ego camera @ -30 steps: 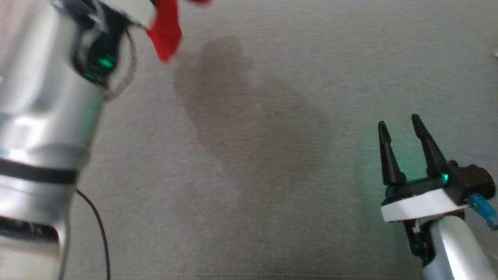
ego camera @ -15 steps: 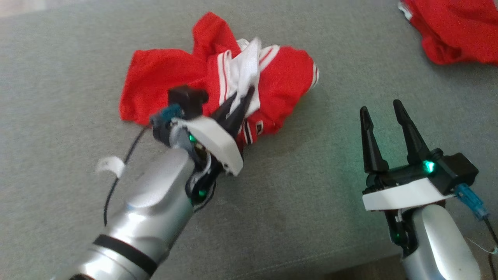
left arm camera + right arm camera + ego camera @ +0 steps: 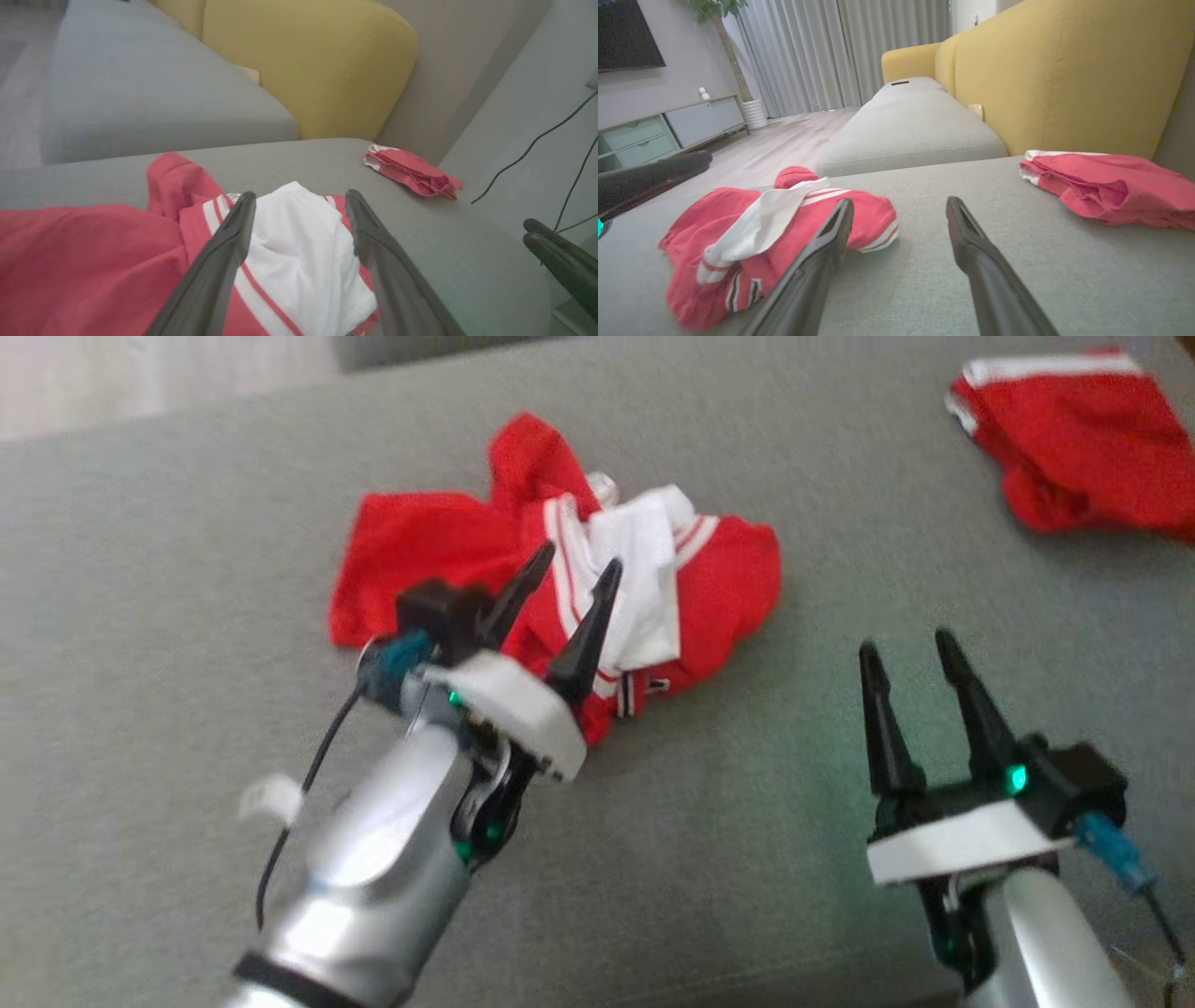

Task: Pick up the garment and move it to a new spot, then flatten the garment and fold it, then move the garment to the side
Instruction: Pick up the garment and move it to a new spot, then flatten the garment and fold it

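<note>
Now: garment down on the sofa seat, both end effectors open

Head view. Crumpled red garment (image 3: 420, 551) with white panels and stripes on the grey sofa seat (image 3: 187, 569), upper middle of the frame. Left end effector (image 3: 579, 557) over its near edge, the two dark fingers spread wide, nothing between them; whether the tips touch the cloth, impossible to tell. Right end effector (image 3: 906, 644) at the lower right, likewise spread and empty, above bare seat, well apart from the garment. Second red garment (image 3: 1083, 439), lying flatter, with a white edge, at the far right corner of the seat.

Left wrist view. Left end effector (image 3: 300, 195) wide open, framing the white panel of the garment (image 3: 70, 261) just beneath. Second red garment (image 3: 411, 170) farther off near the seat's edge, below a yellow backrest (image 3: 327, 60).

Right wrist view. Right end effector (image 3: 900, 201) open and holding nothing, pointing across bare seat. Garment (image 3: 714, 210) bunched to the left, near the left-hand finger. Second red garment (image 3: 1111, 191) to the right, against the yellow backrest. Part of the left end effector, dark and blurred, at the left edge. Beyond: another grey seat, wooden floor (image 3: 784, 140), grey curtains (image 3: 831, 51), a low cabinet (image 3: 668, 130).
</note>
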